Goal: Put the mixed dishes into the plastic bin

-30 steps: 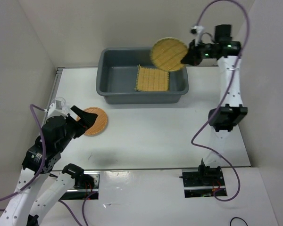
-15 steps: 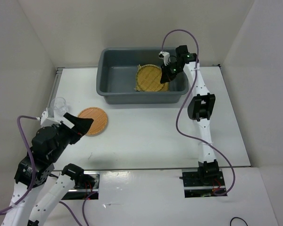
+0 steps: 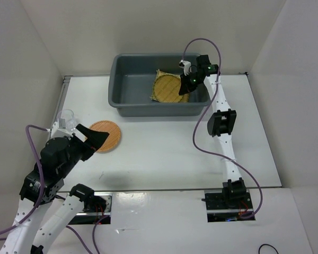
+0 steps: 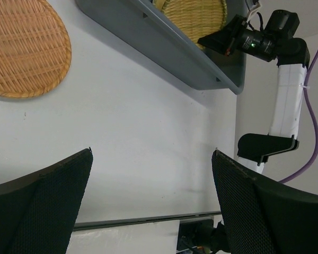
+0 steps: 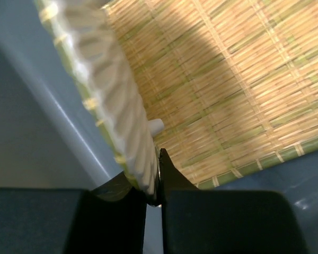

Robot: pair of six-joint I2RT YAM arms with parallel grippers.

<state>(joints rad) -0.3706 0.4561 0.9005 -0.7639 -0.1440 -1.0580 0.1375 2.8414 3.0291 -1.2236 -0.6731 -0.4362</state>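
The grey-blue plastic bin [image 3: 148,109] stands at the back of the table. A yellow woven mat [image 3: 160,73] lies on its floor. A round tan woven plate [image 3: 167,87] is low over the mat, and my right gripper [image 3: 186,83] is shut on its right rim. The right wrist view shows the pale rim [image 5: 114,95] pinched in that gripper [image 5: 156,174], with the mat [image 5: 244,79] beneath. An orange woven plate [image 3: 107,136] lies on the table at the left. My left gripper [image 3: 93,138] hovers open at the orange plate's near left edge, empty. A clear cup [image 3: 67,118] stands behind it.
White walls close in the table on the left, back and right. In the left wrist view the orange plate [image 4: 21,47] is at the upper left, the bin's wall [image 4: 159,47] runs across the top, and bare tabletop lies under the left gripper [image 4: 152,151].
My right arm has swung the tan plate down from above the bin's back right corner into the bin, over the mat. The left arm has shifted a little.
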